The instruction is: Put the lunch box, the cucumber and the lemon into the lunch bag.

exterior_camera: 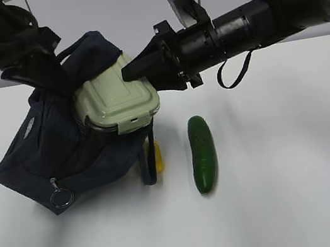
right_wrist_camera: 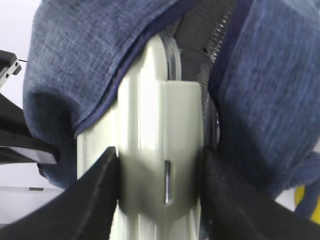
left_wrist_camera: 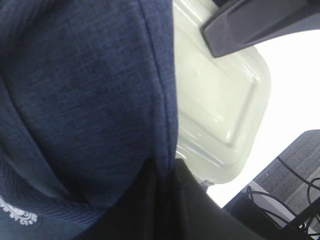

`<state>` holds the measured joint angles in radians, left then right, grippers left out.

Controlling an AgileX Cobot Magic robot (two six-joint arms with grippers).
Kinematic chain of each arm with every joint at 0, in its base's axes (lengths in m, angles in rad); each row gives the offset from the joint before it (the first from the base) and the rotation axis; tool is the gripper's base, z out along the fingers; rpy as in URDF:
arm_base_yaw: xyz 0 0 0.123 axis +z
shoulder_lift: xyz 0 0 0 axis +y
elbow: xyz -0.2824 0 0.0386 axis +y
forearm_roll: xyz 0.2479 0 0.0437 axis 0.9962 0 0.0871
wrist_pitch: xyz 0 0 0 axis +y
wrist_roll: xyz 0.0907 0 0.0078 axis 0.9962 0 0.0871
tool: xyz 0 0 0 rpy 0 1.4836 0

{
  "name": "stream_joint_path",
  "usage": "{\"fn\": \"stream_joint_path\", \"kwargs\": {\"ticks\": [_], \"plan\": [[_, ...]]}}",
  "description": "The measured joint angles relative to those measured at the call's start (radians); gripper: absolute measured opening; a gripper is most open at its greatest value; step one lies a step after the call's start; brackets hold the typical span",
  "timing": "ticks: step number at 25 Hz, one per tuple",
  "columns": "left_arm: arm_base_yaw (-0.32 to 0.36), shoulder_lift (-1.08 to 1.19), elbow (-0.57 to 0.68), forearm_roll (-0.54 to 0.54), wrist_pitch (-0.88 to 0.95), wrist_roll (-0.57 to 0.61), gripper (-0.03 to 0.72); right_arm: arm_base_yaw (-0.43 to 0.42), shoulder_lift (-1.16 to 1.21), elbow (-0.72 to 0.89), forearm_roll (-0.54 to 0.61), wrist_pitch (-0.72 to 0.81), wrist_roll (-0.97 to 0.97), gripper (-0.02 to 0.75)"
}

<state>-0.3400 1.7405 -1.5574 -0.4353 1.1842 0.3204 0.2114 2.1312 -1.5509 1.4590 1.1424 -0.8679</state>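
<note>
While my right jaws (right_wrist_camera: 160, 195) clamp the lunch box (exterior_camera: 118, 102) across its clip end, one dark finger (right_wrist_camera: 95, 200) on each side of the sage-green lid, the box sits tilted and partway inside the mouth of the lunch bag (exterior_camera: 62, 154). Navy fabric and the zipper teeth wrap over its far end at 12 o'clock in my right wrist view. My left jaws are hidden behind cloth; they are pinched nearly closed, and from the exterior view they sit at the bag's upper edge at 10 o'clock, though I cannot tell exactly what they pinch. Out on the white desk (exterior_camera: 294, 203), the cucumber (exterior_camera: 201, 153) lies lengthwise at 5 o'clock from the box, apart from the bag. Between bag and cucumber, the lemon (exterior_camera: 155, 156) shows only as a yellow sliver behind a dangling strap.
</note>
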Motion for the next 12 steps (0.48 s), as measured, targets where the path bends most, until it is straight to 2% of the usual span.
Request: {"fn": "stream_joint_path", "kwargs": {"ticks": [12], "plan": [[0.000, 0.000, 0.000, -0.025, 0.002, 0.006, 0.011, 0.019, 0.002, -0.003, 0.000, -0.071, -0.022, 0.357]]}}
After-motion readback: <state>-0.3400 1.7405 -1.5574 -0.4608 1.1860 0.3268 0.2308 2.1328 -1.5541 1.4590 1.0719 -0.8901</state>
